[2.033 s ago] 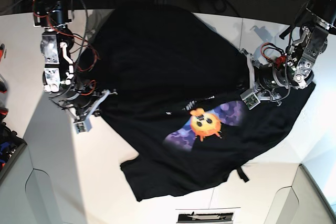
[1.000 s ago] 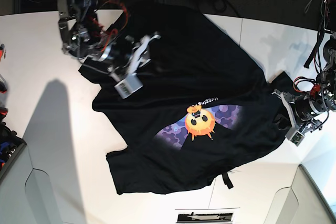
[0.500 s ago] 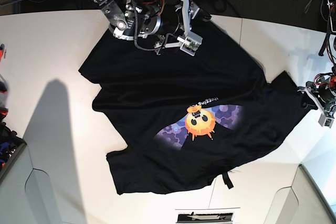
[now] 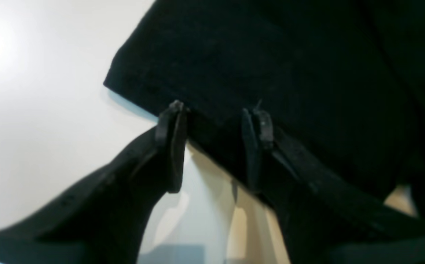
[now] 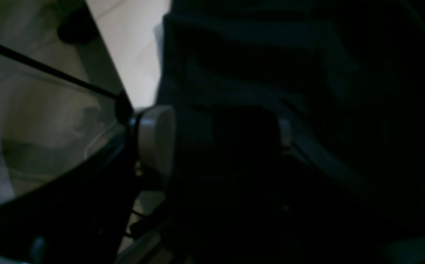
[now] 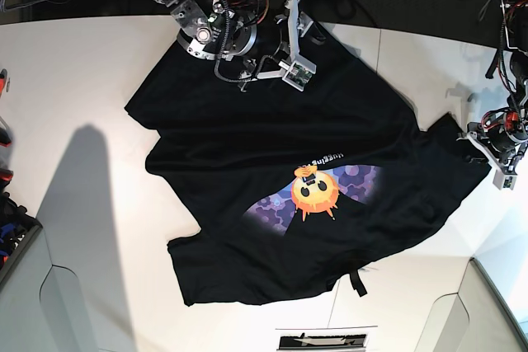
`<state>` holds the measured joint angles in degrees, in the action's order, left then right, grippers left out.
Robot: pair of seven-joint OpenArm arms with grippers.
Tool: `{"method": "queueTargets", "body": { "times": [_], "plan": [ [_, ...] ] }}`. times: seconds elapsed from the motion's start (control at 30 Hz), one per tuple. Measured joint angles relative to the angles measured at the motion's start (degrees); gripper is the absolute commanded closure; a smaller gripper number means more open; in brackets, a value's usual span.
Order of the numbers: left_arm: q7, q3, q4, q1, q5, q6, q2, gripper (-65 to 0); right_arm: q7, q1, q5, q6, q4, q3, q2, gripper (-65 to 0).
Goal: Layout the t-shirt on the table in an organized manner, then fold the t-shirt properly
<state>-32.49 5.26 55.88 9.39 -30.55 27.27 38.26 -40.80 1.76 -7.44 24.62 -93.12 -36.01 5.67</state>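
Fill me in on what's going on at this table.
Two robot arms are spreading a black t-shirt on the white table. The shirt lies crumpled, print up. The right gripper hovers open over its far edge; the left gripper stands open at a sleeve hem, holding nothing.

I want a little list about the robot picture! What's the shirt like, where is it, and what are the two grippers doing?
shirt: black t-shirt, spread out but rumpled, orange and purple print facing up
where: on the white table
left gripper: open, at the shirt's sleeve edge, holding nothing
right gripper: open, above the shirt's far edge, holding nothing
folded yet: no
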Motion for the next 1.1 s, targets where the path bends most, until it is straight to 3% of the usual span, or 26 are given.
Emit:
{"method": "queueTargets", "body": {
  "times": [0.13,0.2,0.27,0.33,0.37,0.6,0.73,0.9,0.97,1.1],
  "plan": [
    [1.55,0.07,-0.9,0.04,0.0,-0.04,-1.31,-26.3,0.35,-0.2,0.22,-0.68,0.9,-0.02,-0.13,-34.7],
    [2.69,0.07,-1.22,0.15,0.09,-0.11,-1.81,-15.2,0.9,-0.17,1.14,-0.68,0.94,-0.02,-0.15,-30.9],
    [3.43,0.07,-1.25,0.15,-0.07,-0.26,-2.23,-1.5,1.31,-0.2,2.16,-1.38,1.07,-0.02,-0.2,-18.2],
    [4.37,0.07,-1.25,0.15,-0.11,-0.26,-2.47,0.0,1.2,-0.35,2.58,-2.12,1.27,0.0,-0.28,-1.3],
    [4.76,0.07,-1.25,0.13,0.02,-0.26,-2.56,0.0,1.09,-0.37,2.51,-1.99,1.29,0.04,-0.28,0.0],
    [4.46,3.34,-1.57,-0.04,-3.96,0.11,-3.19,0.0,2.64,-0.48,4.11,-1.97,1.18,0.04,-0.28,0.0],
    [2.47,12.92,-1.81,-0.79,-8.83,5.09,-3.58,0.0,1.03,-0.46,5.2,-2.19,-1.27,-0.02,-0.26,0.0],
    [-2.62,19.52,-0.63,-0.57,-17.94,7.13,-0.07,0.0,-0.59,-0.15,5.95,-2.38,-6.97,-0.02,0.46,0.0],
    [-3.85,19.98,0.44,-0.59,-20.72,9.05,1.62,0.0,-0.42,-0.35,5.95,-2.38,-9.2,0.04,-0.2,0.0],
    [-5.16,20.0,2.71,-0.61,-24.44,9.35,5.35,0.0,-1.03,-0.31,5.66,-2.4,-10.82,0.04,-2.82,0.0]
  ]
}}
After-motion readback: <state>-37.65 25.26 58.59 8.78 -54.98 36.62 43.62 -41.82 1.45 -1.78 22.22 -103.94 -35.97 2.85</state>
